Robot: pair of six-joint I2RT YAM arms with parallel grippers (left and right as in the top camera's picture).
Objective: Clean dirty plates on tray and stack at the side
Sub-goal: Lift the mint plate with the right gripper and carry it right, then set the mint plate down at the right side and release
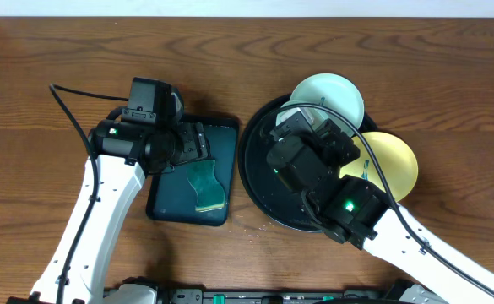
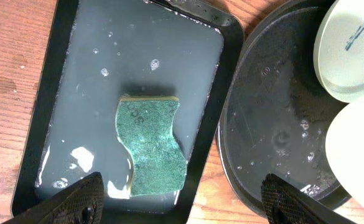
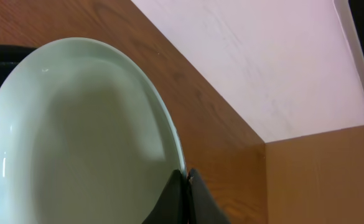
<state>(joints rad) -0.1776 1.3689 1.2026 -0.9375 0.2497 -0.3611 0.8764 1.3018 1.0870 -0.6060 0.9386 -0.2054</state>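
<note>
The right claw [image 3: 185,186] is pinched together on the rim of a mint plate [image 3: 76,137] above the black tray [image 1: 259,181]. The left claw [image 2: 182,200] stands wide apart and holds nothing, hanging over the sponge [image 2: 150,146] in the teal tray [image 2: 63,74]. The yellow plate [image 1: 392,165] overlaps the black tray's right rim. Open desk [image 1: 44,51] lies to the far left.

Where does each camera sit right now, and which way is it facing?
Overhead: fixed above the table, looking straight down on the left arm, right arm, rectangular tray and round tray.
Left wrist: on the left arm, looking down at the sponge; open fingers at the bottom corners.
Right wrist: high above the table, looking across the mint plate toward the wall; shut fingers pinch its rim.
Shared: overhead and left wrist both show the sponge and both trays.
</note>
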